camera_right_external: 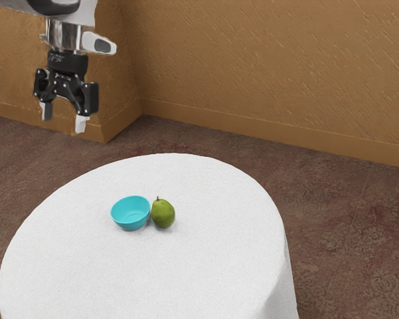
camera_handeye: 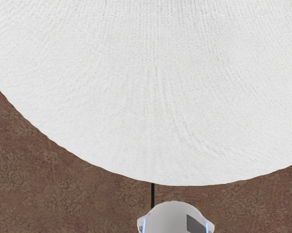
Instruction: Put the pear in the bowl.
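- The fingers [camera_right_external: 81, 124] of my black gripper [camera_right_external: 64, 117] stand wide apart, with clear air between them and their pale tips pointing down, holding nothing, well apart from the turquoise bowl [camera_right_external: 131, 213] and high toward the exterior view's upper left of it.
- My arm [camera_right_external: 66, 36], pale with a metallic section above the gripper, enters from the exterior view's upper left, far from the bowl.
- The green pear [camera_right_external: 162, 213] stands upright, stem up, outside the bowl and close beside it, on the side toward the exterior view's right; whether the two touch, I cannot tell.
- The bowl's near wall crowds the pear on that one side, leaving a tight space where they meet.
- Beneath the bowl and pear spreads a round table [camera_right_external: 206, 266] draped in white cloth, its curved edge also crossing my wrist view.
- A pale, rounded piece [camera_handeye: 167, 218] with a dark patch sits beyond that edge in my wrist view, away from the bowl, by a thin black upright strip [camera_handeye: 152, 195].
- Farther out from the bowl lie brown patterned carpet [camera_right_external: 348, 232] and a tan textured wall [camera_right_external: 272, 60].
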`<state>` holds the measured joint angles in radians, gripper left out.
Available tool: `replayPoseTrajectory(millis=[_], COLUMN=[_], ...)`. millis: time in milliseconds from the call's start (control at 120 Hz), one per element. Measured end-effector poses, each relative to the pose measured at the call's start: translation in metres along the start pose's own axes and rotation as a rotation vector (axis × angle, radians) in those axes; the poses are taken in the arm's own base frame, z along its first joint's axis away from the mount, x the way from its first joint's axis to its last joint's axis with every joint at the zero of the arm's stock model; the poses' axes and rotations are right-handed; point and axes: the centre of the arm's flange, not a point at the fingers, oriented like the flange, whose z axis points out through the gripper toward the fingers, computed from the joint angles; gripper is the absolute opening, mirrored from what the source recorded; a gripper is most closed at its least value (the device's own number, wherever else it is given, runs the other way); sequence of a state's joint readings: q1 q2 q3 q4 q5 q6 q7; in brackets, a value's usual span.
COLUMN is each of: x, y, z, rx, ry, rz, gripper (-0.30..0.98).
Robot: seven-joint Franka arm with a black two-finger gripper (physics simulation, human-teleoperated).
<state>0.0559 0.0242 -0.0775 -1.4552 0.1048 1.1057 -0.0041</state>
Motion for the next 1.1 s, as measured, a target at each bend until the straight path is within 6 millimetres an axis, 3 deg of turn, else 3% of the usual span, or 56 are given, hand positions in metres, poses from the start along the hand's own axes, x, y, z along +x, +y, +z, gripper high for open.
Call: replayPoseTrajectory(millis=[117,292,375,500,583,758,908,1100], x=[0.02,0.032,0.055,0.112,0.143,0.193,0.216,0.241], y=[0.008,0.021,0.027,0.024,0.011,0.008,-0.006,0.005], z=[-0.015,-0.03,-0.034,0.007,0.041,0.103,0.137,0.176], rx=[0.008,0.006,-0.001,-0.02,-0.074,-0.212,-0.307,-0.349], ry=[0.18,0.32,0.353,0.293,0.256,0.206,0.178,0.151], rz=[0.012,0.033,0.043,0.045,0.035,0.063,0.082,0.163], gripper=[0.69,0.69,0.69,0.69,0.69,0.69,0.69,0.69])
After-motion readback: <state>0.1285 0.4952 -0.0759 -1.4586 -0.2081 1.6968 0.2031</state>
